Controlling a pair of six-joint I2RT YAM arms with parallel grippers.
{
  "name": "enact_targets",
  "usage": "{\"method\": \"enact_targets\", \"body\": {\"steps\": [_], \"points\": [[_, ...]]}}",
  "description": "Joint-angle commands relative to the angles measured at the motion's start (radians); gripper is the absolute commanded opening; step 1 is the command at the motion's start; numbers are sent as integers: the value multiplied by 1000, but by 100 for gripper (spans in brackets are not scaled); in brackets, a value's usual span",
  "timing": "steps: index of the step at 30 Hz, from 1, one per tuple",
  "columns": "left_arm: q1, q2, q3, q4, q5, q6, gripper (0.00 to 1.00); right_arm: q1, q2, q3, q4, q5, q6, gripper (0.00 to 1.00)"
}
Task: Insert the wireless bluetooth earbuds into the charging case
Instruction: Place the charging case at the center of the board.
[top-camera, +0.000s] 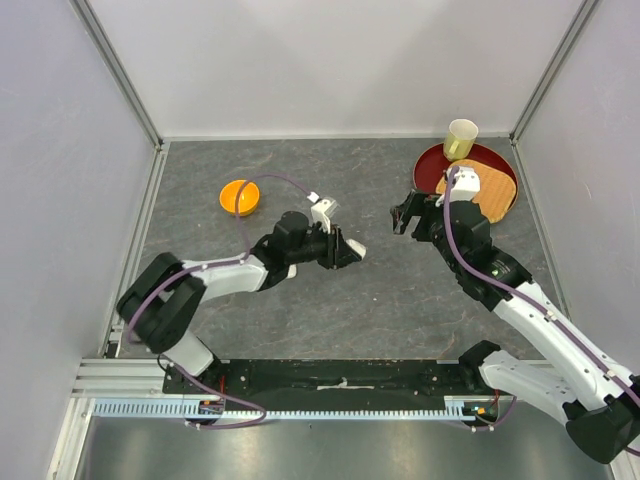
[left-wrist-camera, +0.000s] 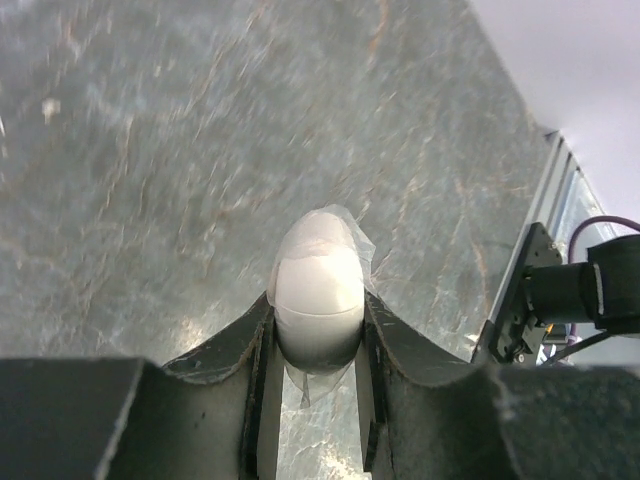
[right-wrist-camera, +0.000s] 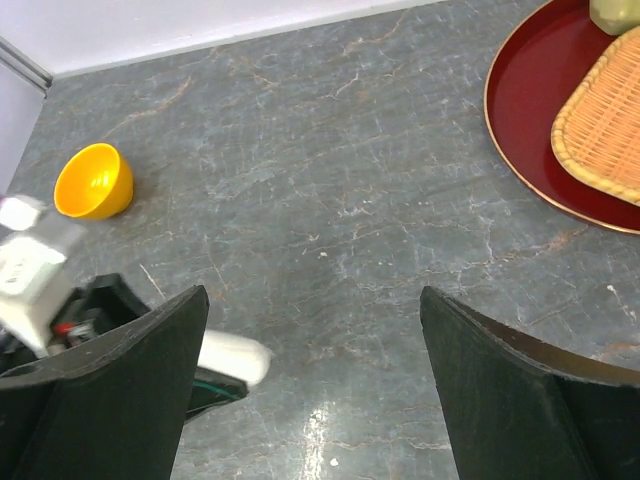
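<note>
Bowl (top-camera: 240, 197) back left; cup (top-camera: 461, 138) and perhaps a mat (top-camera: 488, 195) on tray (top-camera: 428, 170) back right; case (left-wrist-camera: 318, 280) in left hand (left-wrist-camera: 318, 308).

Red tray (right-wrist-camera: 520, 120) and woven mat (right-wrist-camera: 600, 130) run off the edge; left claw (left-wrist-camera: 318, 310) hides part of the case (left-wrist-camera: 318, 260)

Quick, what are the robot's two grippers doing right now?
Left gripper: closed on a small white case.
Right gripper: open, holding nothing.

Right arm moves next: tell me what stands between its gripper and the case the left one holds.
Nothing visible: only bare table between the open right gripper and the case in the left gripper; bowl and tray sit aside.
</note>
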Motion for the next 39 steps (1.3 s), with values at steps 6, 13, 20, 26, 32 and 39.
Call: {"method": "enact_targets", "body": {"steps": [6, 13, 20, 26, 32, 39], "points": [[4, 236, 79, 27, -1, -205, 2, -27, -26, -7, -16, 9, -5, 93], [6, 310, 91, 14, -39, -222, 6, -44, -23, -4, -22, 4, -16, 94], [6, 321, 108, -81, -73, -177, 24, -48, -28, -7, -30, -2, -19, 94], [12, 298, 113, -144, -110, -130, 38, -54, -32, -10, -34, -2, -18, 95], [12, 278, 111, -190, -123, -87, 52, -57, -40, -8, -42, -10, -15, 95], [14, 224, 99, -243, -182, -50, 80, -59, -44, -11, -48, -8, -10, 95]]}}
